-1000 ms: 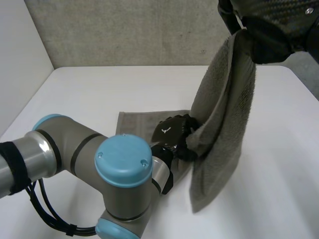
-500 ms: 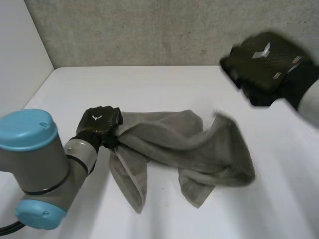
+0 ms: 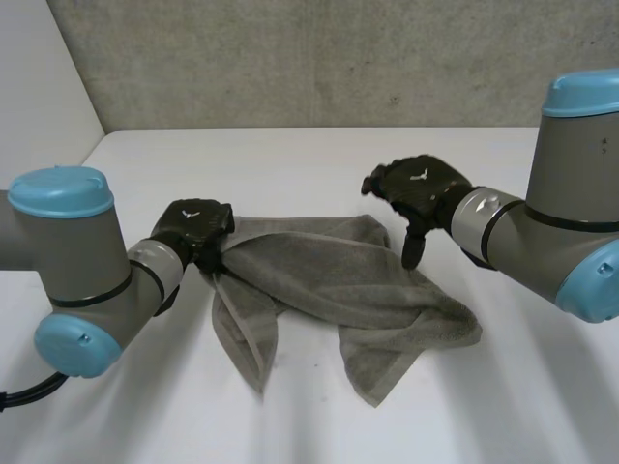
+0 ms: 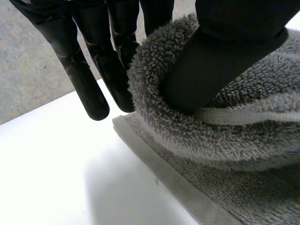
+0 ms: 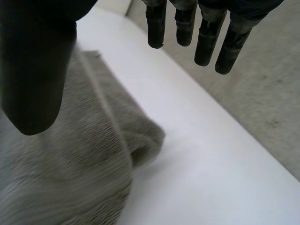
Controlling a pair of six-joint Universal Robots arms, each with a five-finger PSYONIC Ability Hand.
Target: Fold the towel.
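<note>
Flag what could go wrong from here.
1. The towel lies bunched on the table; folding it now would likely trap creases.
2. Only the left hand pinches it, at one end; pulling may drag the heap, not spread it.
3. The open right hand, above it, may grab a bunched layer, not a corner.

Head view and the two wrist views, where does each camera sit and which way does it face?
Head view: between and behind the arms, looking down at the white table and grey towel; both arms, left hand and right hand show.
Left wrist view: on the left wrist, looking along the palm; thumb and fingers pinch a towel fold.
Right wrist view: on the right wrist, looking along the open hand, towel beneath.
Shared: all three show towel and table.
</note>
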